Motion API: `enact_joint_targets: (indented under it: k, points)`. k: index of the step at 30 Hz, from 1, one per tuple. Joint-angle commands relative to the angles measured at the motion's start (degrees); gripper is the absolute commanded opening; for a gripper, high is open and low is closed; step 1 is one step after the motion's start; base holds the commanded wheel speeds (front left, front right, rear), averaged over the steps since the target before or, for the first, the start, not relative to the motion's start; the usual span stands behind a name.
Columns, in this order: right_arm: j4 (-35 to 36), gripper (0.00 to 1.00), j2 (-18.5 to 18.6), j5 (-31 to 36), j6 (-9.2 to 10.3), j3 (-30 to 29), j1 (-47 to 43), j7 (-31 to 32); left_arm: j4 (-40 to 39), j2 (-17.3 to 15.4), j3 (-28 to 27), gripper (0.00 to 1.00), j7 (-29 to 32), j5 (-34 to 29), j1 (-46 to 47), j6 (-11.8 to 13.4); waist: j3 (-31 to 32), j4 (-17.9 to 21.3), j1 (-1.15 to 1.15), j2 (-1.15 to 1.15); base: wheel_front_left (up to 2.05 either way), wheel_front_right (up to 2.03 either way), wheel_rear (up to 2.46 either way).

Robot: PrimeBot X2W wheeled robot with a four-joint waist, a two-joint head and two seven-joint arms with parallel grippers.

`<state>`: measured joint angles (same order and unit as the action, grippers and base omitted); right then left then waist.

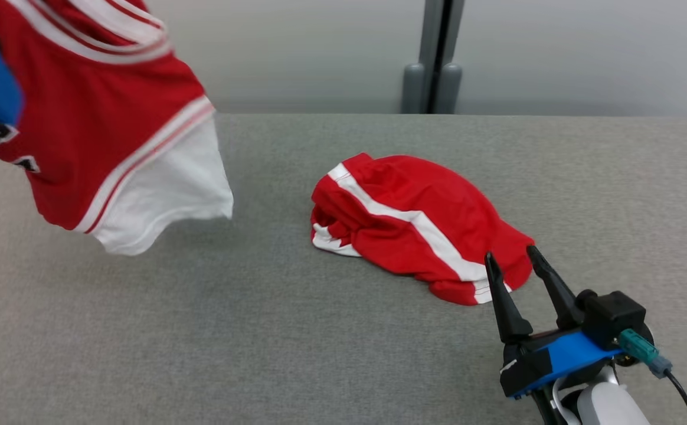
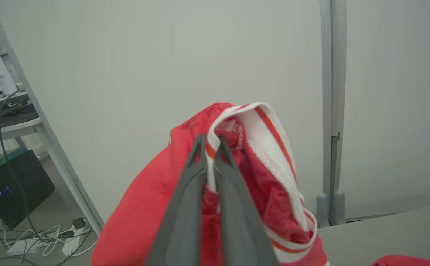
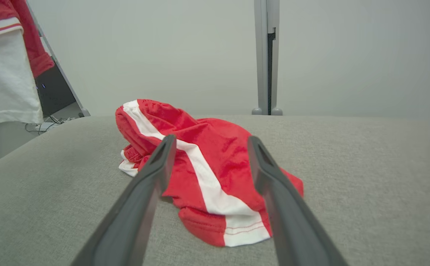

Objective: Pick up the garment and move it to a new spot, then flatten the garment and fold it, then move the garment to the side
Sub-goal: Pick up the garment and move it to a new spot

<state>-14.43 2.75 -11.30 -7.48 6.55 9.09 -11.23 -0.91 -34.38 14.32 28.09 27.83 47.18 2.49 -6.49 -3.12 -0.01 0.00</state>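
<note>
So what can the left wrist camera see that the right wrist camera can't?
Left wrist camera: the left gripper pinched shut on the white-and-red trim of the hanging red garment, and a desk shelf beside the wall. Right wrist camera: the right gripper, fingers wide open, pointing at the crumpled red garment with its white stripe. Both: the gray table, the pale wall, the gray post, and some of each garment.

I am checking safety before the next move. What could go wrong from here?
1. The left pincer pinches the shirt only at its striped edge; the cloth may slip out.
2. The open right pincer points at the shorts on the table and might snag them.
</note>
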Motion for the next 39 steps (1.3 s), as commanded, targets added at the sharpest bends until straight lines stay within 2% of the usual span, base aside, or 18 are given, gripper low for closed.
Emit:
enact_joint_targets:
  k: [1, 6, 9, 17, 23, 24, 25, 26, 33, 39]
  points:
    - [0.7, 1.00, 0.2, 0.6, -0.03, 0.1, 1.0, 0.2, 1.0, -0.8, -1.0, 0.00, -0.3, 0.3, 1.0, 0.1, -1.8, -1.9, 0.01, 0.00, 0.00, 0.00, 0.00]
    - [3.6, 1.00, 0.3, 2.0, -0.03, -0.1, 2.5, 1.5, 4.6, -4.9, -3.9, 0.00, -2.1, -1.3, 1.0, 0.7, -5.9, -5.1, 0.01, 0.00, 0.00, 0.00, 0.00]
    - [5.3, 1.00, 0.3, 3.0, -0.03, -0.4, 3.2, 2.6, 7.1, -5.0, -6.0, 0.00, -4.7, -0.2, -0.3, 1.5, -8.6, -6.5, 0.01, 0.00, 0.00, 0.00, 0.00]
    - [8.9, 1.00, 0.3, 5.5, -0.03, 0.2, 5.2, 5.2, 16.6, -2.7, -10.2, 0.00, -10.6, 4.3, -6.9, 2.1, -14.3, -5.6, 0.01, 0.00, 0.00, 0.00, 0.00]
    - [9.8, 1.00, 0.3, 5.8, -0.03, -0.2, 5.7, 5.6, 24.5, 0.1, -10.5, 0.00, -10.5, 7.6, -12.3, 1.4, -15.5, -2.7, 0.01, 0.00, 0.00, 0.00, 0.00]
    - [9.6, 1.00, 0.2, 5.6, -0.03, -0.4, 5.6, 5.6, 25.5, 0.6, -10.4, 0.05, -9.6, 8.3, -12.8, 1.4, -15.3, -2.3, 0.01, 0.00, 0.00, 0.00, 0.00]
    - [9.5, 1.00, 0.2, 5.4, -0.03, -0.3, 5.4, 5.5, 26.6, 0.9, -10.5, 0.35, -8.6, 9.1, -13.1, 1.2, -15.0, -1.8, 0.01, 0.00, 0.00, 0.00, 0.00]
    - [9.3, 1.00, 0.3, 5.2, -0.03, -0.3, 5.2, 5.4, 27.3, 1.1, -10.4, 1.00, -7.6, 9.7, -13.2, 1.1, -14.6, -1.5, 0.01, 0.00, 0.00, 0.00, 0.00]
    - [7.1, 1.00, 0.2, 3.5, -0.03, -0.8, 2.6, 4.2, 25.5, 1.3, -10.6, 1.00, -6.0, 11.0, -12.8, 1.9, -9.1, -0.5, 0.01, 0.00, 0.00, 0.00, 0.00]
    - [5.5, 1.00, 0.3, 1.9, -0.03, -1.1, 0.1, 3.1, 17.9, 1.6, -10.9, 1.00, -6.3, 11.2, -13.4, 2.5, -3.1, 0.2, 0.01, 0.00, 0.00, 0.00, 0.00]
